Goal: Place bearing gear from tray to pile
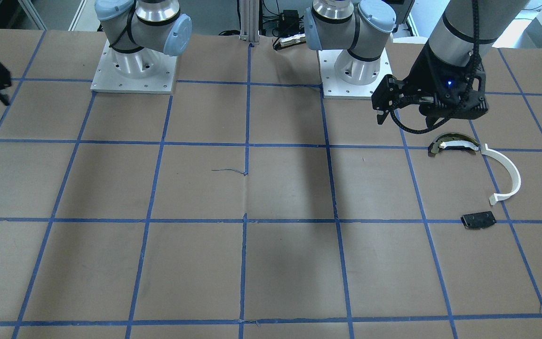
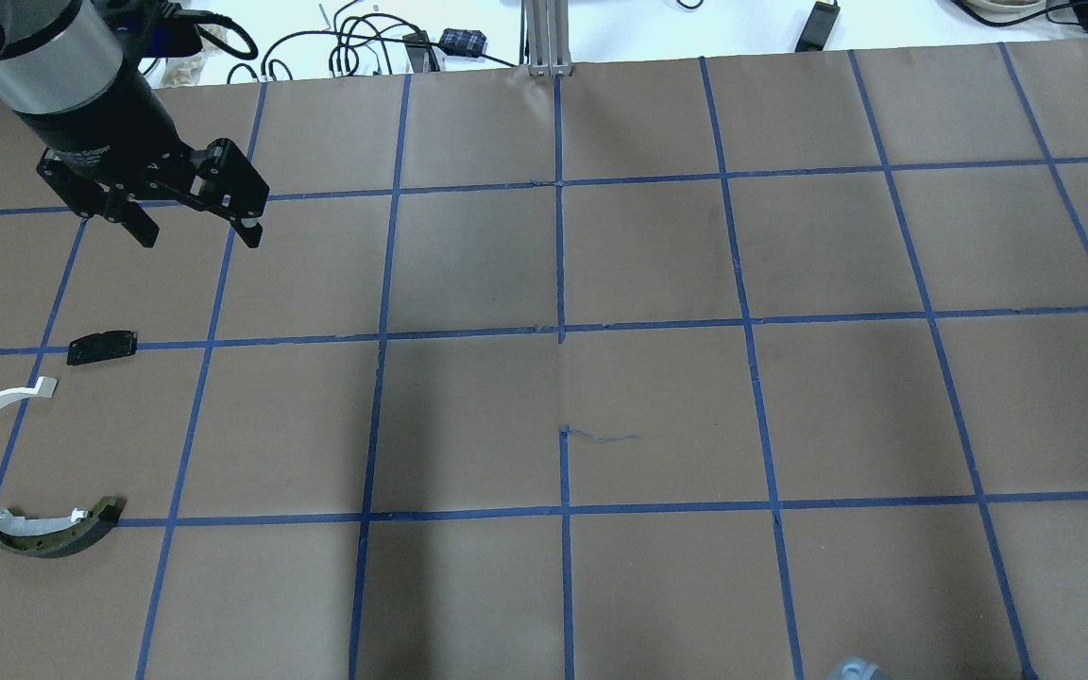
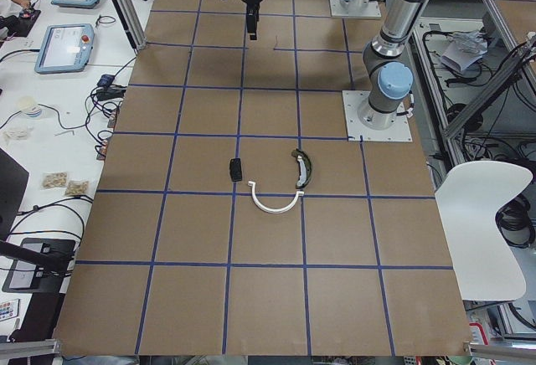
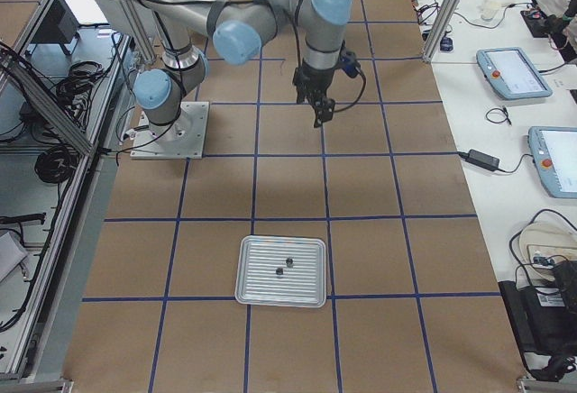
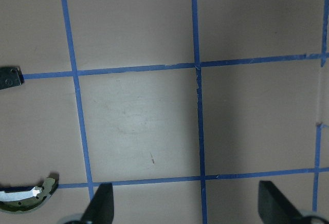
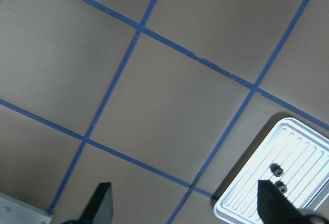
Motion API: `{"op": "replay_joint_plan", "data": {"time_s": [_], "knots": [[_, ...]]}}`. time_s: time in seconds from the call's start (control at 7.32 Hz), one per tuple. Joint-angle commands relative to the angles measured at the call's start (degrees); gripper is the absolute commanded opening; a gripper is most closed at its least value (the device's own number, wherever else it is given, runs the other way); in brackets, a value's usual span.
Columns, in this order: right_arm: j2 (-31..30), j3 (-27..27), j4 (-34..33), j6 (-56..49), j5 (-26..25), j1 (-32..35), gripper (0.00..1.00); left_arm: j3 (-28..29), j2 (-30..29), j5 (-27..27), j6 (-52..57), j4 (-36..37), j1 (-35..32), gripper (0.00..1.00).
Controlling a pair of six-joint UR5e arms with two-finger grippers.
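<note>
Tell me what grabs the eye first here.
The open left pincer hangs above the table at its left end, near three loose parts: a white half-ring, an olive-and-black shoe piece and a black plate. Far off at the right end, a silver tray holds two small dark parts.

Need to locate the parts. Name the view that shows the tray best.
Exterior right: the whole metal tray shows, two small dark parts on it. The right wrist view catches only a corner; the other views miss it.
</note>
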Motion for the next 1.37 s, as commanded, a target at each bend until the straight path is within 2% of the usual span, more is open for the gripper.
{"op": "replay_joint_plan", "data": {"time_s": [0.0, 0.27, 0.41, 0.55, 1.23], "knots": [[9.92, 0.61, -9.49, -24.21, 0.21, -12.07, 1.0, 0.02, 0.13, -0.08, -0.08, 0.15, -0.07, 1.0], [21.24, 0.35, -25.0, -39.45, 1.44, -17.2, 0.99, 0.02, 0.04, 0.0, 0.0, 0.15, -0.07, 1.0], [24.43, 0.86, -25.85, -42.99, 3.71, -20.44, 0.99, 0.02, 0.13, 0.0, 0.0, 0.07, 0.02, 1.0], [26.38, 0.96, -26.03, -46.68, 3.91, -21.35, 0.99, -0.07, 0.39, 0.0, 0.0, -0.02, 0.02, 1.0], [28.95, 1.92, -29.02, -51.38, 3.21, -22.05, 0.94, -0.07, 0.56, 0.09, -0.08, -0.02, -0.07, 1.0]]}}
